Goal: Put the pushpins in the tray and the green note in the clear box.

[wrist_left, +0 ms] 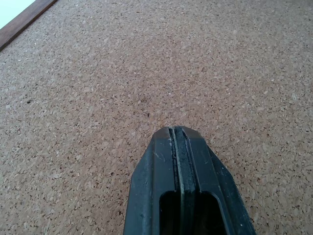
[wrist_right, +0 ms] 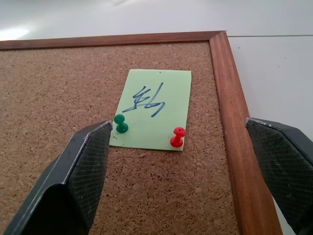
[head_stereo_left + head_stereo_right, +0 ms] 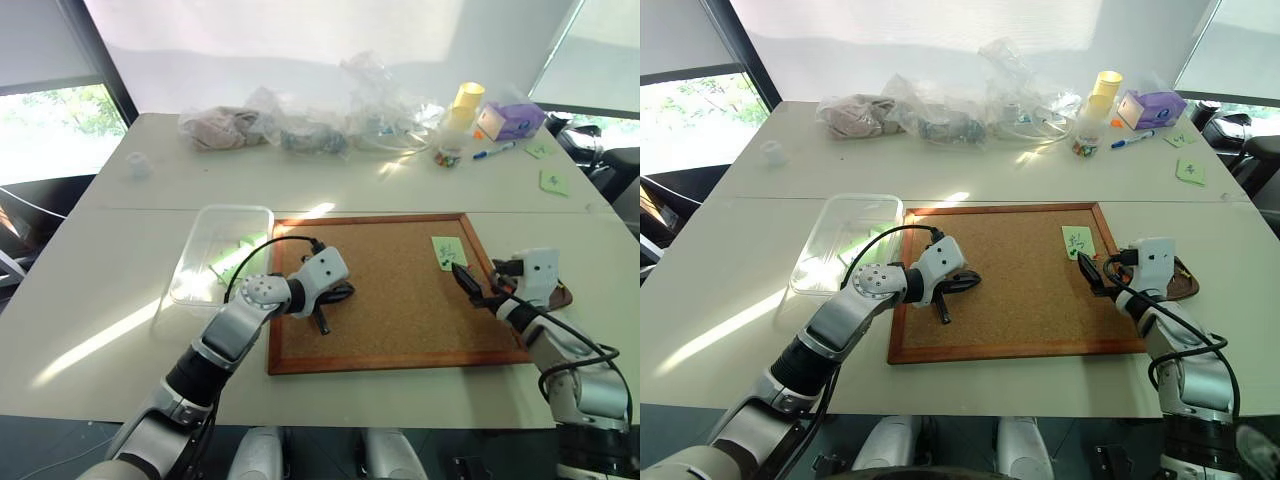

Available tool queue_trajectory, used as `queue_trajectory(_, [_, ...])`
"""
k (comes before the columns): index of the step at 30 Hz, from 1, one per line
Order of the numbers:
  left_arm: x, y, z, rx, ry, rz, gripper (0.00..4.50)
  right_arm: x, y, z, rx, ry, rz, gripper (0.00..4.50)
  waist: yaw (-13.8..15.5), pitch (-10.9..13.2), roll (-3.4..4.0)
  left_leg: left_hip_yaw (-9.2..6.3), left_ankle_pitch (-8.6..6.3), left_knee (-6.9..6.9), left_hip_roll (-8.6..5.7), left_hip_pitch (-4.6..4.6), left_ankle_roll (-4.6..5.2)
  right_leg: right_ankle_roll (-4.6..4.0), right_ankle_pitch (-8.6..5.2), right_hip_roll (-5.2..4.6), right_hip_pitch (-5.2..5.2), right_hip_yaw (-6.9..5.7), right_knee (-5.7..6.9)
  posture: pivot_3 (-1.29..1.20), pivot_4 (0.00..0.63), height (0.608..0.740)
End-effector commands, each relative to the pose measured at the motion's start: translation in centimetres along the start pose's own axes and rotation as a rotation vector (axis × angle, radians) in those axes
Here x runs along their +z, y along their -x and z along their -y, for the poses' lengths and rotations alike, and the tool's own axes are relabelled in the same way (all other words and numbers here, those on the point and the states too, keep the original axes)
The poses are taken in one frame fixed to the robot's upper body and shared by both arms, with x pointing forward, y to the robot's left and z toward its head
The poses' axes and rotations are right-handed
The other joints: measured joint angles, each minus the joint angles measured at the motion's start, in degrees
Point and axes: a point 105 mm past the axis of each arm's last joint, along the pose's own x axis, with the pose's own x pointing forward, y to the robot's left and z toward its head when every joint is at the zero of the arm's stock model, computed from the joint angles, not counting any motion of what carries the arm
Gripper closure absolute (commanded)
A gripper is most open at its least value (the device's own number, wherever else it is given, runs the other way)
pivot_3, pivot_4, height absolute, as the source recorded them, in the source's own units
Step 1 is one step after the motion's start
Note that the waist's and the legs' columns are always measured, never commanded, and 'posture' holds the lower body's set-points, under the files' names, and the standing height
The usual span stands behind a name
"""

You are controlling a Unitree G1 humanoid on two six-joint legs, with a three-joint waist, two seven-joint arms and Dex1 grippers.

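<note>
The green note (image 2: 152, 110), pinned to the cork board (image 2: 58, 88), carries a dark blue handwritten mark, possibly a single character; it cannot be read with certainty. No other print, label or number is legible.

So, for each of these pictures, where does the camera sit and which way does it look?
Left eye and right eye views: on the head, looking forward and down at the cork board, clear box, both arms.
Left wrist view: on the left wrist, looking along the shut left tool at bare cork.
Right wrist view: on the right wrist, looking between the open right tool fingers at the green note, pinned by a green pushpin and a red pushpin.
Shared: the note on the board appears in head and right wrist views.
</note>
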Motion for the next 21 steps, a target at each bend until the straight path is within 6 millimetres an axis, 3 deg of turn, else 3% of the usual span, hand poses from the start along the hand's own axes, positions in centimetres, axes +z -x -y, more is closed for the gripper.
queue_trajectory(1, [-1.3,-0.3,0.8,-0.031,0.013,-0.051,4.5,1.1,-0.3,0.1,-0.007,-0.011,0.053,1.36,0.0,0.0,0.0,0.0,0.0,0.0,0.0,0.0,0.0,0.0,0.0,0.0,0.0,0.0,0.0,0.0,0.15,0.74])
queue_trajectory(7, [-1.3,-0.2,0.8,-0.028,0.014,-0.054,4.5,1.0,-0.6,-0.1,-0.001,-0.041,0.057,4.35,0.0,0.0,0.0,0.0,0.0,-0.01,-0.01,0.0,0.0,0.0,0.0,-0.03,0.0,-0.01,0.0,0.0,0.15,0.74])
queue_trajectory(16, [-1.4,-0.2,0.7,-0.026,0.014,-0.059,4.5,1.1,-0.6,-0.2,0.0,-0.056,0.065,4.44,-0.1,0.0,0.0,0.0,0.0,-0.02,0.0,0.0,0.0,0.0,0.0,-0.05,0.0,-0.02,0.0,0.0,0.15,0.74])
queue_trajectory(21, [-1.7,-0.2,0.7,-0.025,0.009,-0.074,4.5,2.3,-0.3,0.7,-0.039,-0.049,0.126,4.44,-0.1,0.0,0.0,0.0,0.0,-0.02,-0.01,0.0,0.0,0.0,0.0,-0.09,-0.01,-0.03,0.0,0.0,0.15,0.74])
